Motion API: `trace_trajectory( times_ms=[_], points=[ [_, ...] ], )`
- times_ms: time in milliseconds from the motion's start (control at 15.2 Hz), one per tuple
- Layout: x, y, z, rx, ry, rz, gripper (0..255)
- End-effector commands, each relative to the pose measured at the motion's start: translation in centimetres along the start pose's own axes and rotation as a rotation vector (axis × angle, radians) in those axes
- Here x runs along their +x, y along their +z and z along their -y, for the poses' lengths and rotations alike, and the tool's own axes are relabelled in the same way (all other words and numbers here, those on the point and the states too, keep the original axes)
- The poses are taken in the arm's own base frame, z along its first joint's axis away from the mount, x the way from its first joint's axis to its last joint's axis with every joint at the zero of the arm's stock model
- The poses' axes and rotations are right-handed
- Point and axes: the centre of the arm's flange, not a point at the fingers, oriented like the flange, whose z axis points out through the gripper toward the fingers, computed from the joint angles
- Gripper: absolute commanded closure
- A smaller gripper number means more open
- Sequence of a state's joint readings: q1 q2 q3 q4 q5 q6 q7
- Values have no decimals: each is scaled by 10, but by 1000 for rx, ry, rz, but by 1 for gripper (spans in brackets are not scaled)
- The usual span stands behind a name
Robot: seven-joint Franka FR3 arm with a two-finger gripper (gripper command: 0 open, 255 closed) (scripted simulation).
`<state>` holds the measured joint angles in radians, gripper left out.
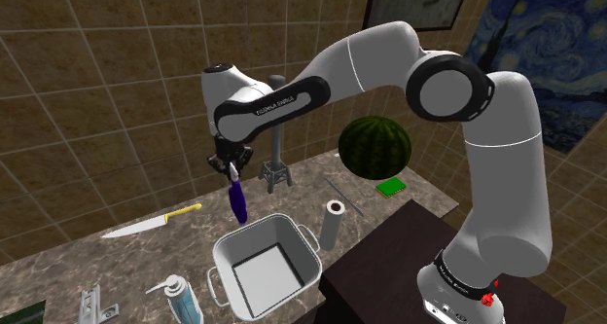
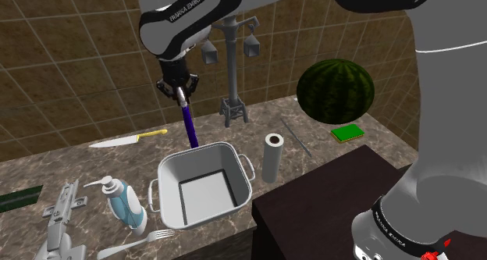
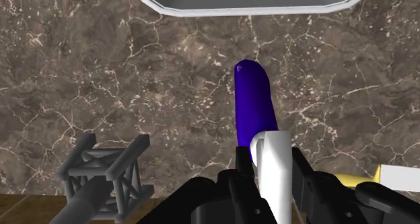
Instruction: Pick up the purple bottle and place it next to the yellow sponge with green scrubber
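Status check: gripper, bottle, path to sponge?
Gripper shut on purple bottle, held above counter. Sponge beside watermelon. White roll, thin rod near path.

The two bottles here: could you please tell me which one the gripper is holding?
The purple bottle, clasped by the gripper; the blue-and-white pump bottle rests on the counter, untouched.
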<state>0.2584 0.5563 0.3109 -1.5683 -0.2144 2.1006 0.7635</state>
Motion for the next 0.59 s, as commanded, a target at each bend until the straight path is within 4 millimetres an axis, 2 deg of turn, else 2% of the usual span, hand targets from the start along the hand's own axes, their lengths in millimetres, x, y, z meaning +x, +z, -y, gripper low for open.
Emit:
trace_trajectory(
  times_ms=[0,528],
  points=[
    [1,-12,-1,0,0,0,255],
    [1,-54,-1,0,0,0,255]
  ],
)
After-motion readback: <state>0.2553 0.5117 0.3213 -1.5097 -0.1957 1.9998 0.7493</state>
